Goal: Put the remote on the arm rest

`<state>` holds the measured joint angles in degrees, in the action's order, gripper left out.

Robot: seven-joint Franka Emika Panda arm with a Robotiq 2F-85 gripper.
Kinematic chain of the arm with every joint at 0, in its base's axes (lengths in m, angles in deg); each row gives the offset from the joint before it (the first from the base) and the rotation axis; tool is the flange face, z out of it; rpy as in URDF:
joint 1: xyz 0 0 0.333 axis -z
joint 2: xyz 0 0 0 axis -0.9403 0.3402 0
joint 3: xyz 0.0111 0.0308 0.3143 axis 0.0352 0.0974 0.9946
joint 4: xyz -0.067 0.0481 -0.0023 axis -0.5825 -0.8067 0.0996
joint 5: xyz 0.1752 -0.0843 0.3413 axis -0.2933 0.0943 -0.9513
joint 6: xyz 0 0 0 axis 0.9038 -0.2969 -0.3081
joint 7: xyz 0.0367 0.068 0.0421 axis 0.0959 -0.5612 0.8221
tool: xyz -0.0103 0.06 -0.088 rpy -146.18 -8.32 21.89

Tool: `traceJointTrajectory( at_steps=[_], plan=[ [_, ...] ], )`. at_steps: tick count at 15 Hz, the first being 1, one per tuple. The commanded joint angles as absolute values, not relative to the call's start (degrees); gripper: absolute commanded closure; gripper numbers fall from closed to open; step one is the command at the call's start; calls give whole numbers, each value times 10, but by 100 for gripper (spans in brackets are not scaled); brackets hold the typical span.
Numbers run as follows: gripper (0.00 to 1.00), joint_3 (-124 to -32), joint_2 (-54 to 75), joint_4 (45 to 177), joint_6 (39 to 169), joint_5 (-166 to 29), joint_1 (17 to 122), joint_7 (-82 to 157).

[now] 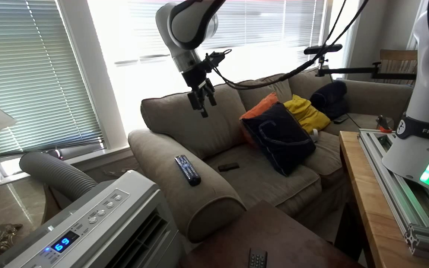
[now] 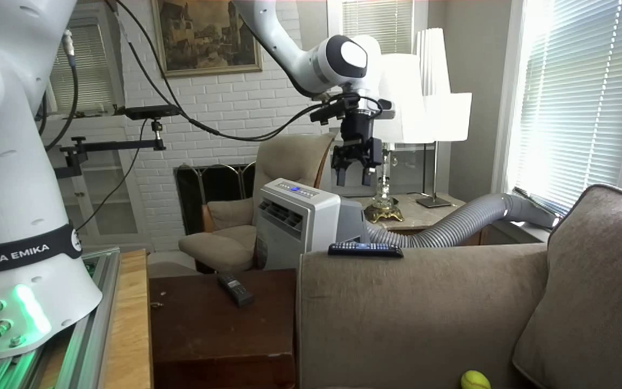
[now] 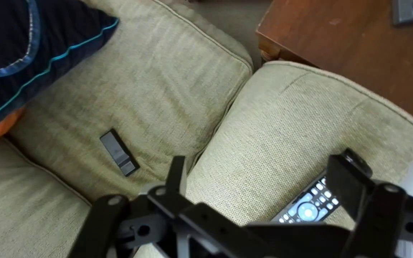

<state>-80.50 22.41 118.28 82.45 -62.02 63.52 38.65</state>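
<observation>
A long black remote with light buttons (image 1: 187, 170) lies on the taupe padded arm rest (image 1: 158, 160); both also show in the other views, the remote (image 2: 365, 249) (image 3: 308, 209) and the arm rest (image 2: 424, 302) (image 3: 299, 107). A smaller dark remote-like device (image 1: 228, 167) lies on the seat cushion, also in the wrist view (image 3: 119, 152). A black keypad handset (image 2: 235, 290) lies on the brown table. My gripper (image 1: 205, 106) is open and empty, well above the sofa; it also shows in an exterior view (image 2: 354, 177). In the wrist view one finger (image 3: 258, 165) covers part of the arm-rest remote.
The brown wooden table (image 2: 208, 324) stands beside the arm rest. A white air-conditioner unit (image 1: 125, 208) with a grey hose (image 1: 58, 173) stands on its outer side. Dark, orange and yellow pillows (image 1: 277, 137) lie along the sofa. A tennis ball (image 2: 474, 380) lies on the seat.
</observation>
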Motion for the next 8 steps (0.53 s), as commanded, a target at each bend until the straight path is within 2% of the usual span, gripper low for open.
traceJointTrajectory(
  at_steps=[1,8],
  plan=[
    [0,-780,107,1319,869,-578,650,437],
    [0,-748,-64,1519,928,-698,682,446]
  ],
)
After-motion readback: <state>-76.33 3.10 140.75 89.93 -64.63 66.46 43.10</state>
